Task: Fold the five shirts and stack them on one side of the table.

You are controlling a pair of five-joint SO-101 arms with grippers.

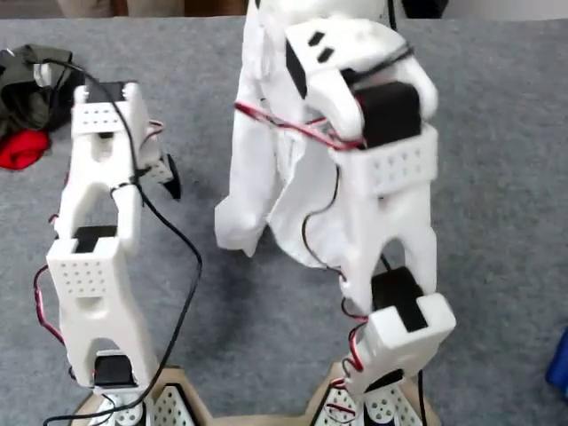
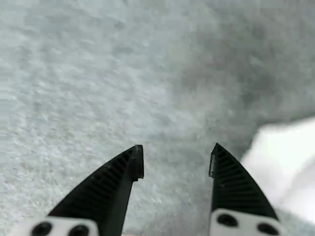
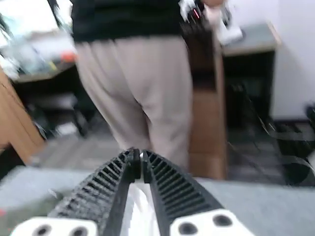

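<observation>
A white shirt (image 1: 257, 177) hangs in the air over the middle of the grey table (image 1: 497, 133), its lower hem near the surface. My right gripper (image 3: 141, 158) is raised high and shut on the shirt's top edge; white cloth (image 3: 138, 209) shows between the fingers. My left gripper (image 1: 165, 175) sits low over the table just left of the hanging shirt. In the left wrist view that gripper (image 2: 176, 162) is open over bare grey felt, with a corner of the white shirt (image 2: 288, 162) beside one finger.
A heap of clothes lies at the table's far left corner, dark olive (image 1: 27, 84) on top and red (image 1: 22, 149) beneath. Something blue (image 1: 559, 359) pokes in at the right edge. A person stands beyond the table's far side.
</observation>
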